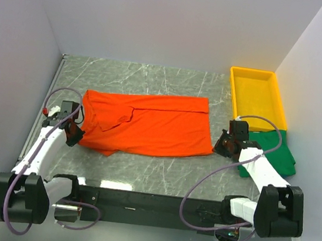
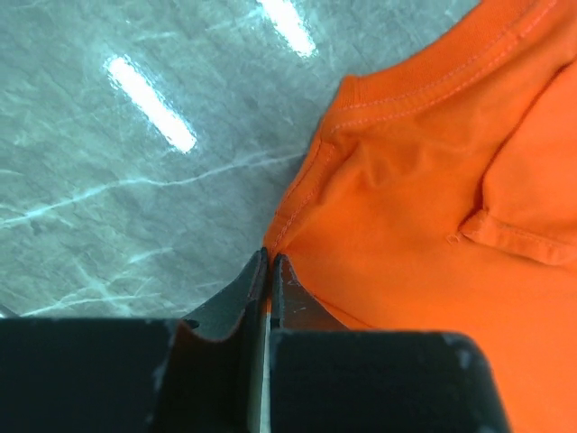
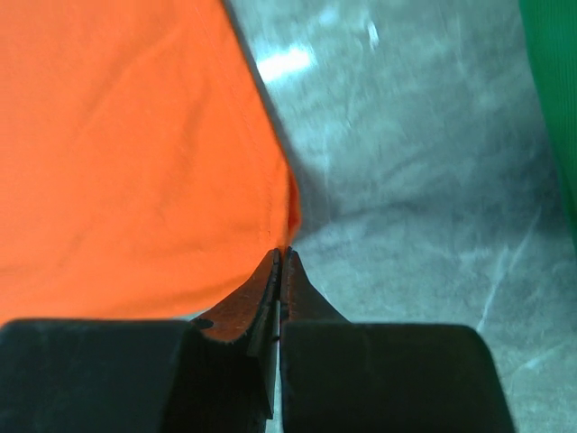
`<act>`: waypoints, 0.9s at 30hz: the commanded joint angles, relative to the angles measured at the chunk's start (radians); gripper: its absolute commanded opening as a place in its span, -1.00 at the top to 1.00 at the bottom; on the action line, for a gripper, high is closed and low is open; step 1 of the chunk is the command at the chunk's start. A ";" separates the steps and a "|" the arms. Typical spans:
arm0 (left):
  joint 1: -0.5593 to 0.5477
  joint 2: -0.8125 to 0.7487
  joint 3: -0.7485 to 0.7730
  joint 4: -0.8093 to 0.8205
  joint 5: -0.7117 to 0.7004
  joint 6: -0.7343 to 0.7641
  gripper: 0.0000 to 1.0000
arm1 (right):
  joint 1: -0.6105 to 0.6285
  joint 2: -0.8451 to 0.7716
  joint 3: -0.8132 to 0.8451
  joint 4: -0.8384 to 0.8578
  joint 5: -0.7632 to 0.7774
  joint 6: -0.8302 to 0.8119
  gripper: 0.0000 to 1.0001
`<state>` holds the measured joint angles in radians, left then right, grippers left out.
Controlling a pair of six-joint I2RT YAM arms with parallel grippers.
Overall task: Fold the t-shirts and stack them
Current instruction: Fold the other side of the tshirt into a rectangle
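The orange-red t-shirt (image 1: pixel 148 123) lies partly folded across the middle of the table, collar to the left. My left gripper (image 1: pixel 75 135) is shut on the shirt's left edge near the collar (image 2: pixel 415 207). My right gripper (image 1: pixel 221 147) is shut on the shirt's right lower corner (image 3: pixel 135 153). The dark green t-shirt (image 1: pixel 276 150) lies folded at the right under my right arm; a strip of it shows in the right wrist view (image 3: pixel 554 90).
A yellow plastic tray (image 1: pixel 258 97) stands at the back right, touching the green shirt's far edge. White walls close the table on the left, back and right. The table is grey marble (image 1: pixel 142 171).
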<state>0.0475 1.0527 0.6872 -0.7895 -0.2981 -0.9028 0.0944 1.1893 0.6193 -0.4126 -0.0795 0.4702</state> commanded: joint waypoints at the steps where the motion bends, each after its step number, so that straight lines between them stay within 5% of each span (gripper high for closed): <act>1: 0.005 0.042 0.054 0.045 -0.052 0.041 0.86 | -0.008 0.056 0.083 0.023 0.006 -0.016 1.00; 27: 0.006 0.500 0.379 0.184 -0.110 0.165 0.77 | -0.007 0.507 0.477 0.014 -0.006 -0.044 1.00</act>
<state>0.0475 1.5341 1.0039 -0.6441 -0.3504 -0.7620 0.0933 1.6779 1.0428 -0.4118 -0.0986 0.4461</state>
